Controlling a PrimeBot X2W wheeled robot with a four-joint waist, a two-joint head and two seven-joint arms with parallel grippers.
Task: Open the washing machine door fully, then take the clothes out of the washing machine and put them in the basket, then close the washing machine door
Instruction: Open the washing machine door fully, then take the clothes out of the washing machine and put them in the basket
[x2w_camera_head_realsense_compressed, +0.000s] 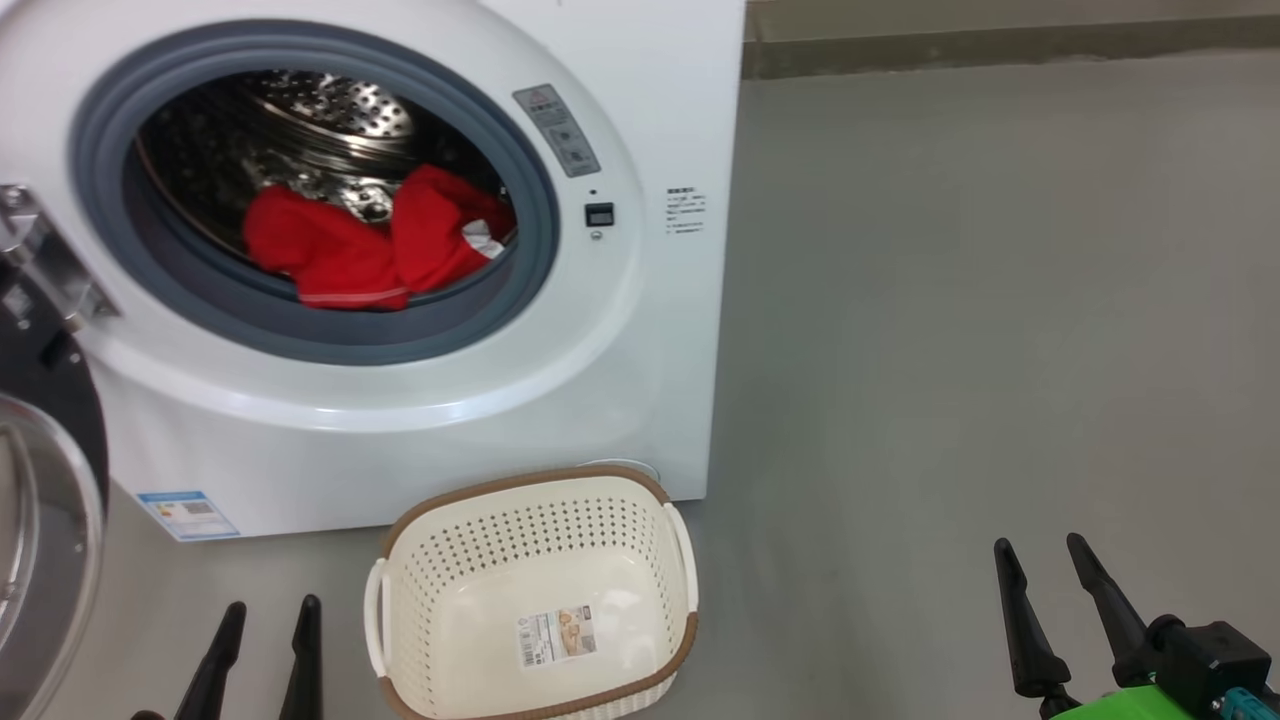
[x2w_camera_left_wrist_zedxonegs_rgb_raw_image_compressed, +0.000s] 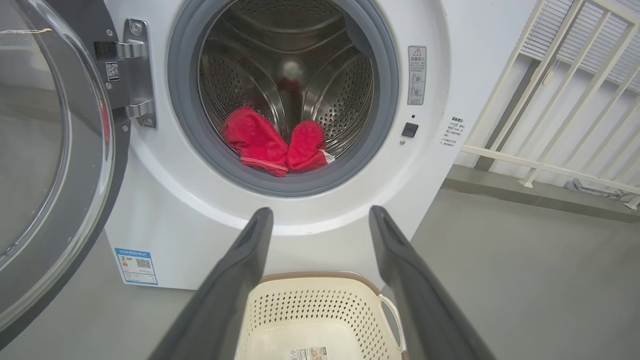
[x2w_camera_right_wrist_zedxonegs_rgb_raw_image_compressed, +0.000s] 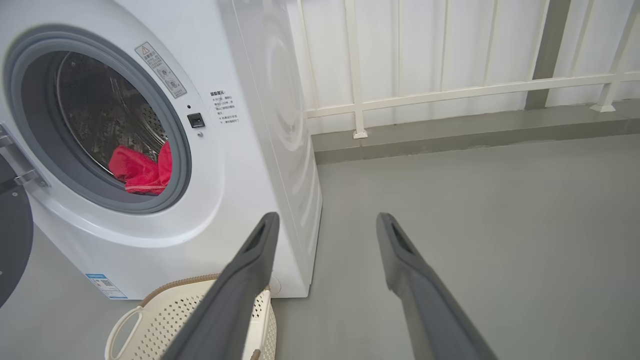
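The door (x2w_camera_head_realsense_compressed: 45, 500) stands swung out at 9 o'clock in the head view and the mouth of the washer (x2w_camera_head_realsense_compressed: 400, 430) is clear, so the step in hand looks to be fetching the clothes (x2w_camera_head_realsense_compressed: 350, 250). They lie in a red heap at the bottom front of the drum (x2w_camera_head_realsense_compressed: 340, 110), reaching the grey rubber ring (x2w_camera_head_realsense_compressed: 300, 335). The empty basket (x2w_camera_head_realsense_compressed: 520, 482) sits on the floor (x2w_camera_head_realsense_compressed: 950, 350) at 6 o'clock, just in front of the washer. The left jaws and right jaws both stand wide and hold nothing, low at 7 and 5 o'clock.

The left jaws face the heap squarely, so they seem the better choice. They should go in over the ring, pinch deep into the thickest fold to gather plenty of cloth, and lift clear of the lip. They should also stay off the hinge (x2w_camera_left_wrist_zedxonegs_rgb_raw_image_compressed: 132, 75) at 9 o'clock.
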